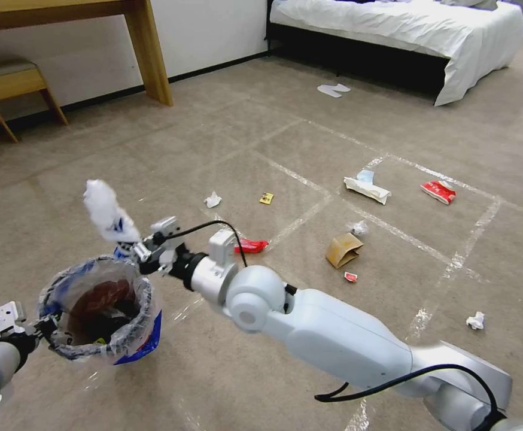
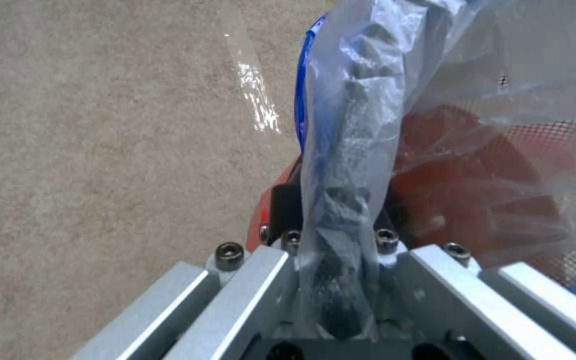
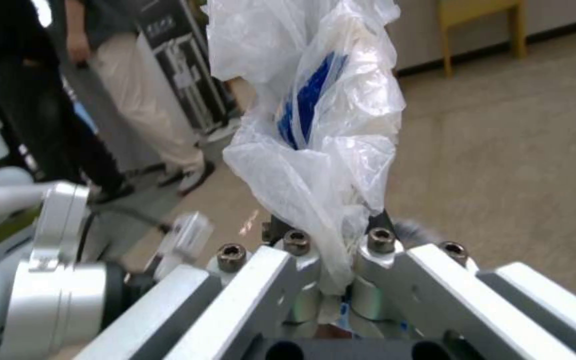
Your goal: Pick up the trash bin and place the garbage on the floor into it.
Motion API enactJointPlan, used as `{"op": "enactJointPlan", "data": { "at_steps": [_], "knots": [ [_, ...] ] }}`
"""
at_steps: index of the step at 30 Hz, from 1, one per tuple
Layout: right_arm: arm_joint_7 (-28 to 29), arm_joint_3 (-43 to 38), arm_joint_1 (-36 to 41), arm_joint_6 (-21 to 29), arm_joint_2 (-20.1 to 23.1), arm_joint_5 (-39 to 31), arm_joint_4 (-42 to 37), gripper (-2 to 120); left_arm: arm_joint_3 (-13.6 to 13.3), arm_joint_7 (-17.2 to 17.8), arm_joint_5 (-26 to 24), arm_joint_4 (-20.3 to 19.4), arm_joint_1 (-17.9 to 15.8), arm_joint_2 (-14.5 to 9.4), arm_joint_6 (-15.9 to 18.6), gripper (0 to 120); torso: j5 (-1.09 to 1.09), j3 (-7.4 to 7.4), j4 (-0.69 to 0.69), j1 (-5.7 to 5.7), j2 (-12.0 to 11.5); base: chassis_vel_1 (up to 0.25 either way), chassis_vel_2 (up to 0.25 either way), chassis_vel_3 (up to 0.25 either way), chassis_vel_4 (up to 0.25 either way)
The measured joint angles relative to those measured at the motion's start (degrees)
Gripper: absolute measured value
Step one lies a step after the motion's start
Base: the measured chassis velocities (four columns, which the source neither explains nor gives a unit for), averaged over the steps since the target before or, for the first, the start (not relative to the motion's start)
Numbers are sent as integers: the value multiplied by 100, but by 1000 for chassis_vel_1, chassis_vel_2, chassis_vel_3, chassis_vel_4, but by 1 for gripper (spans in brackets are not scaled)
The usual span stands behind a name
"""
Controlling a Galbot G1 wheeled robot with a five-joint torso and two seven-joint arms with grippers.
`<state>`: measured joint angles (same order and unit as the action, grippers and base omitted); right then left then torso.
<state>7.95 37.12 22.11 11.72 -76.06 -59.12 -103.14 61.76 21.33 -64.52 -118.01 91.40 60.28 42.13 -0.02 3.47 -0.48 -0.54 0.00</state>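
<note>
Above the carpet, at the near left of the head view, the left pincer [image 1: 45, 328] holds the bin [image 1: 97, 308] off the floor, clamped on its near rim with the bag liner caught between the fingers [image 2: 281, 200]; the left wrist view shows crinkled plastic running down through the closed jaws and the red wall beside them. The bin's mouth faces up, with the clear bag with blue markings folded over its rim.

The right pincer [image 1: 137, 250] reaches across from the right and hangs just above the bin's far rim. It is clamped on a white packet [image 1: 109, 211] with blue print, which stands up and away from the fingers; in the right wrist view the packet [image 3: 315, 125] is pinched at its lower end between the closed jaws.

On the floor beyond lies the rest of the garbage, well apart from the bin: a red strip [image 1: 251, 245] just past the right wrist, a tissue [image 1: 212, 200], a small yellow wrapper [image 1: 266, 198], a brown paper bag [image 1: 343, 249] with a crumpled clear scrap [image 1: 358, 227] behind it and a tiny red-white packet [image 1: 350, 276] before it, a long white packet with a blue mask [image 1: 367, 187], a red packet [image 1: 438, 191], and another tissue [image 1: 476, 321] toward the right edge.
</note>
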Motion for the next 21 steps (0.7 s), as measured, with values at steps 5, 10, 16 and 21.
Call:
{"op": "enactJointPlan", "data": {
  "at_steps": [5,10,16,21],
  "knots": [
    [-118,143,-4,19,-36,27,48,0,7,-18,-25,-8,34,-75,0,0,0,0,1,0,0,0,0,0,0],
    [-238,208,-57,57,2,36,74,0,-2,-72,-64,-55,55,-163,0,0,1,0,0,0,0,0,0,0,0],
    [-213,358,-74,94,7,70,138,0,-4,-75,-72,-79,51,-177,0,0,1,0,0,0,0,0,0,0,0],
    [-195,472,-117,97,-45,128,247,0,4,-77,-73,-105,52,-176,0,0,1,0,0,0,0,0,0,0,0]
  ]
}}
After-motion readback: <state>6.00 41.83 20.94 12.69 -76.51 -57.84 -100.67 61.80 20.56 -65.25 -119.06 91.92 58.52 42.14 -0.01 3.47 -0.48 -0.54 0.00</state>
